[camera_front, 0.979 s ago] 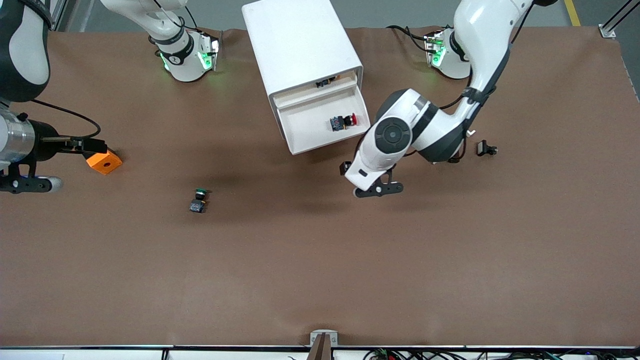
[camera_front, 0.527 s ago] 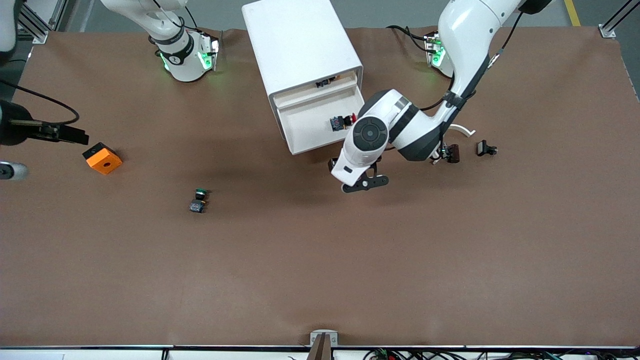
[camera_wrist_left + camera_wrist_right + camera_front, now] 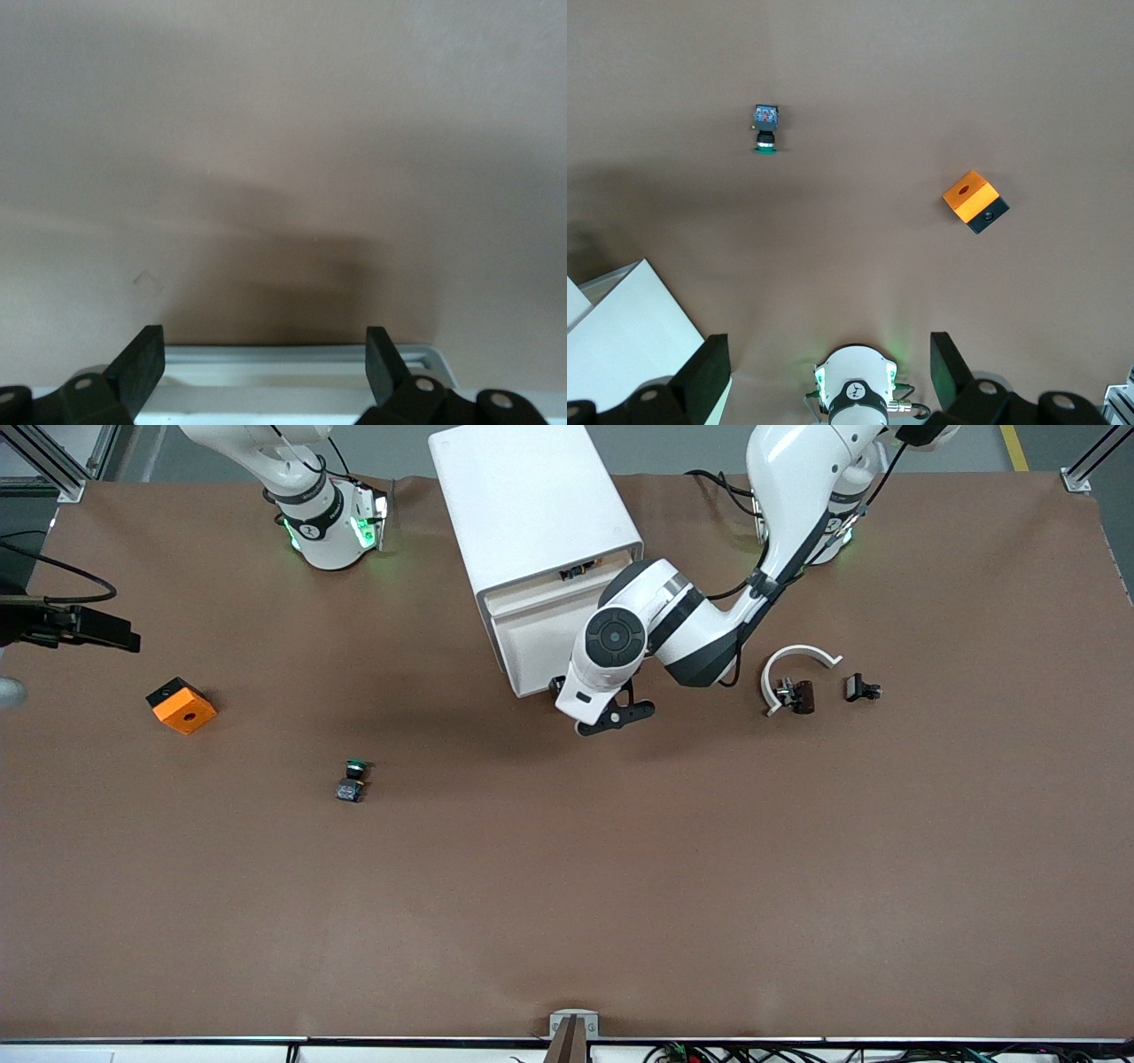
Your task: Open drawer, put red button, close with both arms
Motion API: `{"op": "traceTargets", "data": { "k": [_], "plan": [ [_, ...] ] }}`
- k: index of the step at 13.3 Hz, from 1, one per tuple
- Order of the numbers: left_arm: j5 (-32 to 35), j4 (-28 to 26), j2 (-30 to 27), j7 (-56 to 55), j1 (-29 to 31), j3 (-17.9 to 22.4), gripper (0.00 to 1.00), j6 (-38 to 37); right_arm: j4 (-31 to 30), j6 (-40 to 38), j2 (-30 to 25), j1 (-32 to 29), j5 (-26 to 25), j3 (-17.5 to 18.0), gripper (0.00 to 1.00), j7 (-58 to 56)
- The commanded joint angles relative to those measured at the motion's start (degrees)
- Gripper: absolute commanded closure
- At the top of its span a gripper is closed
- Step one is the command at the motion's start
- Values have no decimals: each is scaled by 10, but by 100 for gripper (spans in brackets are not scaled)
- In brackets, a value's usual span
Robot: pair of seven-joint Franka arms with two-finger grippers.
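- Looking down from the front camera, you have the white cabinet [image 3: 532, 514] at the robots' edge of the table with its lowest drawer [image 3: 532, 642] pulled out toward the camera. The left arm's elbow and wrist cover much of that drawer, so you cannot see the red button from here.
- In the same view the left gripper [image 3: 585, 707] sits low at the drawer's front, toward the left arm's end of it. The right gripper [image 3: 89, 627] is up in the air at the right arm's end of the table, near the orange cube [image 3: 181, 705], and that arm is rising.
- Elsewhere you can see a green-capped button [image 3: 353, 779] nearer the camera than the cabinet, and toward the left arm's end a white curved clip [image 3: 796, 666] with a small dark part touching it and a small black part [image 3: 859, 687] just beside.
- From the left wrist camera, your left gripper [image 3: 264, 372] has its fingers [image 3: 142, 363] spread apart with nothing between them. The drawer's [image 3: 301, 361] pale rim lies right between the fingertips, and brown table fills the rest.
- From the right wrist camera, your right gripper [image 3: 829, 376] is also spread wide and holding nothing. High over the table, it looks down on the green-capped button [image 3: 765, 127], the orange cube [image 3: 974, 201], the right arm's base [image 3: 855, 390] and a corner of the cabinet [image 3: 629, 341].
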Motion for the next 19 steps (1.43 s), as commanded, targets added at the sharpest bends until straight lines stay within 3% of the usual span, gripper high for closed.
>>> {"op": "traceTargets", "data": {
  "k": [1, 4, 5, 9, 19],
  "plan": [
    [-34, 3, 1, -8, -5, -11, 0, -33, -59, 34, -62, -12, 6, 3, 0, -9],
    [-70, 3, 0, -9, -6, -24, 0, -84, -204, 144, -164, -13, 6, 2, 0, -10],
    [-71, 3, 1, -9, -6, -32, 0, -96, -220, 153, -174, -13, 6, 2, 0, -11],
    [-103, -2, 3, -9, -16, -38, 0, -107, -217, 151, -175, -39, 6, 5, 0, -45],
    [-105, 5, 14, -10, -21, -37, 0, -107, -201, 155, -177, -56, 8, 9, 0, -44]
  ]
}}
